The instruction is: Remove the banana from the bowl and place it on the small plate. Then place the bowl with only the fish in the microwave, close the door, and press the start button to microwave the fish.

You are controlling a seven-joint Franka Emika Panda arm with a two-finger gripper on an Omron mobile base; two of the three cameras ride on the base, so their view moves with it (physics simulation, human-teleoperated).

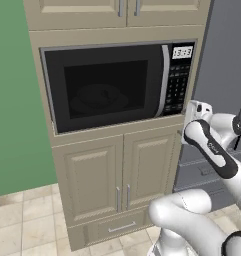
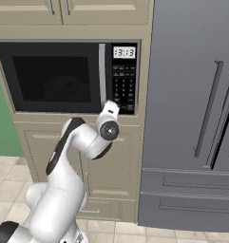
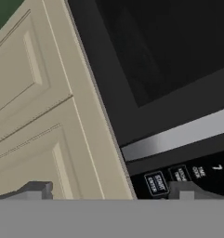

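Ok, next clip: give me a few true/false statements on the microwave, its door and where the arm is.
1. The door of the microwave is shut. True.
2. The clock reads 13:13. True.
3. The hand is up at the upper cabinets. False: it is at the bottom of the keypad strip.
4. A start button is close to the fingers in the hand view. True.
5. The microwave stands on a counter. False: it is built into beige cabinetry.

Black microwave (image 1: 112,87), beige cabinets (image 1: 117,175)
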